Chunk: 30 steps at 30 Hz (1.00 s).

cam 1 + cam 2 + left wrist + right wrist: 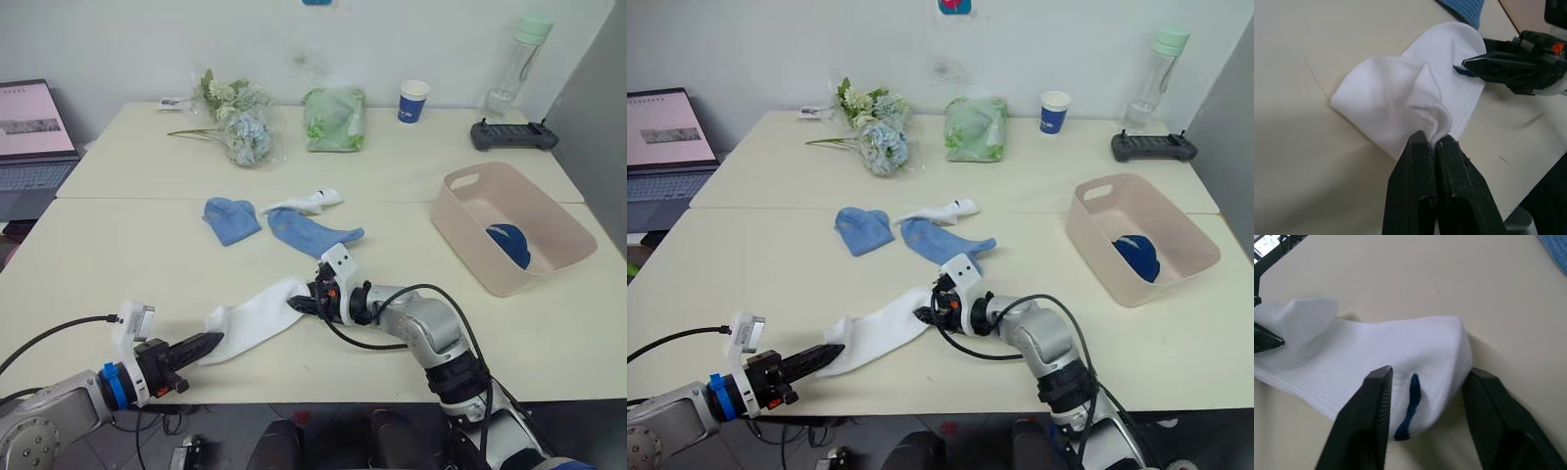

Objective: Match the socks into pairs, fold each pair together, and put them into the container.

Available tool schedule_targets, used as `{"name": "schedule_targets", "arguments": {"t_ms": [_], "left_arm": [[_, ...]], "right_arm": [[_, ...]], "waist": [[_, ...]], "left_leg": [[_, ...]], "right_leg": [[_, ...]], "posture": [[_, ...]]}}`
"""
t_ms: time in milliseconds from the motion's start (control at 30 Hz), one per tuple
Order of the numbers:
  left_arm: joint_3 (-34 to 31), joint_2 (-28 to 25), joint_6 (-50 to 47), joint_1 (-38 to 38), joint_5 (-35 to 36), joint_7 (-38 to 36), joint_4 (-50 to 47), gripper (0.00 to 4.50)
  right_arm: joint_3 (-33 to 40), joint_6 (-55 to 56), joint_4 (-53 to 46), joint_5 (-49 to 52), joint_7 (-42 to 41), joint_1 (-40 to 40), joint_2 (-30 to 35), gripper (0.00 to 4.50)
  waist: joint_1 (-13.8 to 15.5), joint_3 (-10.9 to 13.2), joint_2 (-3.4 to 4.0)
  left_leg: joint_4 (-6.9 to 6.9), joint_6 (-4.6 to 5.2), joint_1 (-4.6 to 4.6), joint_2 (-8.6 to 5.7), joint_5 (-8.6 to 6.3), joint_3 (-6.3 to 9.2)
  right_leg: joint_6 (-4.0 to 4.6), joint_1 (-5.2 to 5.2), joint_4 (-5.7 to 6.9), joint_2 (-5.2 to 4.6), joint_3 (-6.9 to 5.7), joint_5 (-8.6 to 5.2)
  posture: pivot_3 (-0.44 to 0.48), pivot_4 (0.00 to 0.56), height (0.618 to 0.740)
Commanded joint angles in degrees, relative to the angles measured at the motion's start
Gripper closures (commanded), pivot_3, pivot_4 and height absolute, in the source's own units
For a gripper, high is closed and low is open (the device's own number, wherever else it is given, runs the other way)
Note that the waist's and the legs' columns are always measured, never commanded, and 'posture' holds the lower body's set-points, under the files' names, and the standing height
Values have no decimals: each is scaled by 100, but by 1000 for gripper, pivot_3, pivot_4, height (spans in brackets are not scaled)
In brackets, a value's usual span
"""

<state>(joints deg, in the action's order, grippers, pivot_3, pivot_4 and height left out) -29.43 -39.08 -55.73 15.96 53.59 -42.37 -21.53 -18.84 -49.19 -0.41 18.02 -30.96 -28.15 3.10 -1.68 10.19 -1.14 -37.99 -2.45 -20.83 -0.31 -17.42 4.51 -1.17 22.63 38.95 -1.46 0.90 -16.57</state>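
A white sock (257, 318) with a small blue mark (1410, 404) lies stretched across the near table between my two grippers. My left gripper (1434, 139) is shut on its bunched cuff end. My right gripper (1427, 374) is open, one finger on each side of the sock's other end. A second white sock (306, 203) lies farther back beside two light blue socks (230, 217) (312, 233). The pale pink container (465, 245) stands at the right and holds a dark navy bundle (510, 243).
Along the back of the table are a bunch of flowers (235, 122), a green bag (335, 117), a blue paper cup (413, 101), a clear bottle (517, 64) and a black controller (513, 134). A laptop (34, 132) sits at far left.
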Motion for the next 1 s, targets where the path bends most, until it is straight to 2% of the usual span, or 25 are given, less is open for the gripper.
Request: {"name": "schedule_targets", "arguments": {"t_ms": [33, 100, 133, 400, 567, 733, 1000], "left_arm": [[31, -76, 174, -165, -47, -72, 93, 4500], [93, -57, 207, -305, -63, -65, 163, 4500], [124, -40, 219, -377, -64, -55, 191, 4500], [399, 215, 237, -933, 39, 89, 321, 4500], [550, 749, 327, -1244, 94, 398, 315, 4500], [532, 1185, 406, -1453, 95, 800, 636, 4500], [803, 1296, 683, -1304, -355, 880, 905, 4500]], "right_arm": [[114, 114, -266, 44, -61, -13, 86, 3507], [183, 8, -579, 95, -60, 112, 256, 4257], [212, -70, -766, 129, -63, 187, 360, 4484], [712, -928, -2613, 545, 80, 1134, 1281, 4484], [1229, -1059, -3263, 741, 419, 1515, 1318, 4484], [1301, -742, -3490, 570, 609, 1991, 1534, 4484], [749, -7, -3168, 82, 692, 2329, 1709, 4484]], "waist": [[-2, 0, 0], [-2, 0, 0], [1, 0, 0], [-3, 0, 1], [-12, -1, -2], [1, -2, -3], [-11, -2, -4]], "left_leg": [[0, 0, 0, 0, 0, -1], [0, 0, 0, 0, 0, -1], [0, 0, 0, 0, 0, 0], [1, 1, -3, 2, -1, 1], [1, 1, -2, 1, -1, 0], [1, 0, -2, 2, 0, 2], [1, 0, 1, 3, 0, -2]], "right_leg": [[0, 0, 0, 0, 0, 0], [0, 0, 0, 0, 0, 0], [0, 0, 0, 0, -1, 0], [-1, 0, 0, 0, -1, 0], [-2, -3, 0, 0, 0, 0], [-2, -3, 0, 3, -1, 0], [-3, -4, 0, 6, 2, -1]], "posture": [[0, 150, 740], [0, 150, 740], [0, 150, 740], [0, 150, 740], [0, 150, 740], [0, 150, 740], [0, 150, 740]]}}
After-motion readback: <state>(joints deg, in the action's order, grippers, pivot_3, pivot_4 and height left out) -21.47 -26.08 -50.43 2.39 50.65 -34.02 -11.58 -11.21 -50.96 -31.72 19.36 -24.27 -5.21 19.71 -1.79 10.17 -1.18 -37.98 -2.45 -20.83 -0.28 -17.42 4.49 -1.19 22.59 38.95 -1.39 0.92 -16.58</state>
